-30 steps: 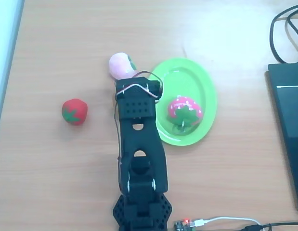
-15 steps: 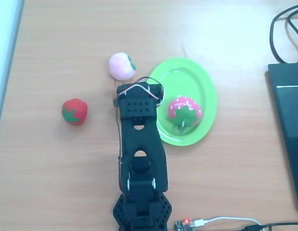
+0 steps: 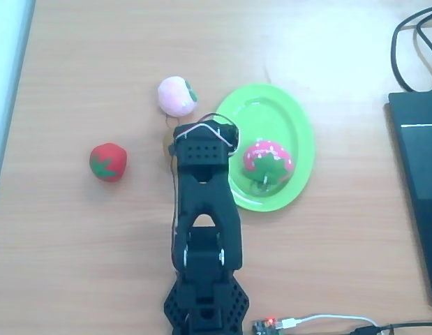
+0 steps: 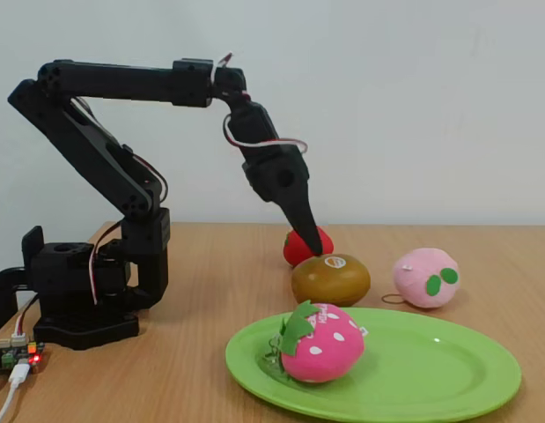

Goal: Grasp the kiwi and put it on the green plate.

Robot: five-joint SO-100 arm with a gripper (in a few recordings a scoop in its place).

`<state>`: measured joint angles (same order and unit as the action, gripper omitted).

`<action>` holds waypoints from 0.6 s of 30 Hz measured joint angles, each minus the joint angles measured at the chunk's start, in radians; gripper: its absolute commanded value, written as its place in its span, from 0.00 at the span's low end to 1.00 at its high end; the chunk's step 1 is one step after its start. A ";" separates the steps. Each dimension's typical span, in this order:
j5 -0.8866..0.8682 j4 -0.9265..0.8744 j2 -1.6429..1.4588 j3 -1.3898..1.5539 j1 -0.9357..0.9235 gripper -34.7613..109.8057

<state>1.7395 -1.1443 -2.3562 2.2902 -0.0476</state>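
The kiwi (image 4: 331, 278) sits on the table (image 4: 210, 264) just behind the green plate (image 4: 430, 370) — untouched, beside the pink toy (image 4: 425, 278). The hand (image 4: 313, 240) points steeply down at its top, presumably lining up a grasp; its fingers are apart. A strawberry toy (image 4: 320, 344) occupies the plate's near side — room remains.
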 measured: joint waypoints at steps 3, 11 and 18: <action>0.000 0.002 0.035 0.000 0.000 0.49; -0.020 0.003 0.178 -0.037 0.002 0.51; -0.057 0.003 0.324 -0.164 0.021 0.52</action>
<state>1.6828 -1.1413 -2.0325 2.1261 -0.0261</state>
